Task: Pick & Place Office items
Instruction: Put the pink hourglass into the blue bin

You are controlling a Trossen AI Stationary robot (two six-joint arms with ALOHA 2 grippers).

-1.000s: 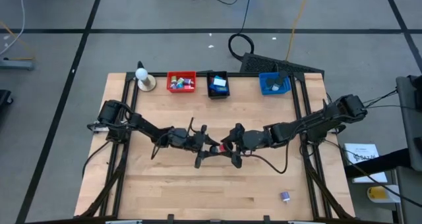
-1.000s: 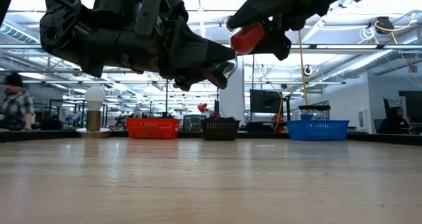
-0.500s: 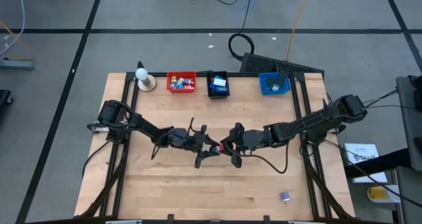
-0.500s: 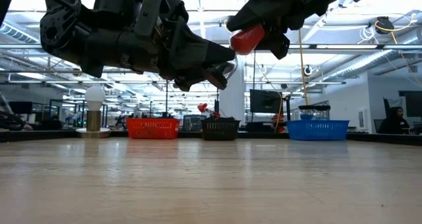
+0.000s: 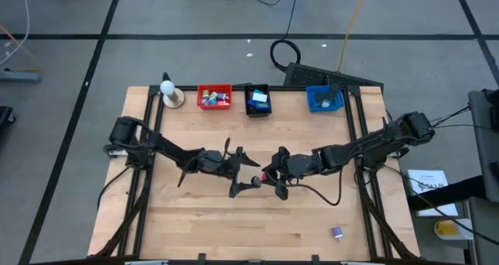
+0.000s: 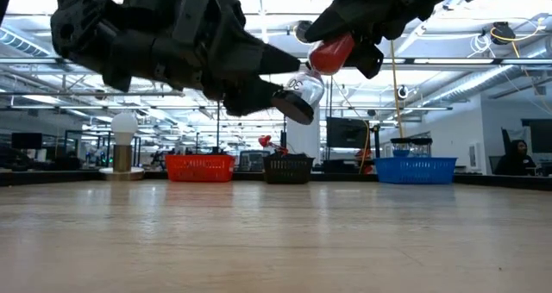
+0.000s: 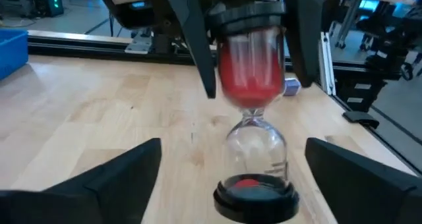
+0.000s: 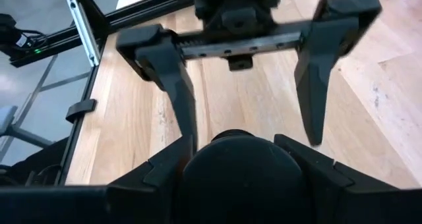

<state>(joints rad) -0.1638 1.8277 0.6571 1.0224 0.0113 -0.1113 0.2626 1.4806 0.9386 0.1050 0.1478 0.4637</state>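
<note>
Both grippers meet mid-bench: the right gripper (image 5: 269, 174) clamps a red-sand hourglass (image 7: 252, 138) aloft, while the left gripper (image 5: 248, 174) spreads wide jaws around it. I'd back the left jaws off the glass while the right keeps hold.

No legible text, label, brand, number or sign can be made out in any of the 4 views. Faint markings are seen on the clear lower bulb of the hourglass (image 7: 256, 148) in the left wrist view, but they cannot be read. A white sheet (image 5: 427, 181) lying right of the table is seen from above; its print is too small to be read.
</note>
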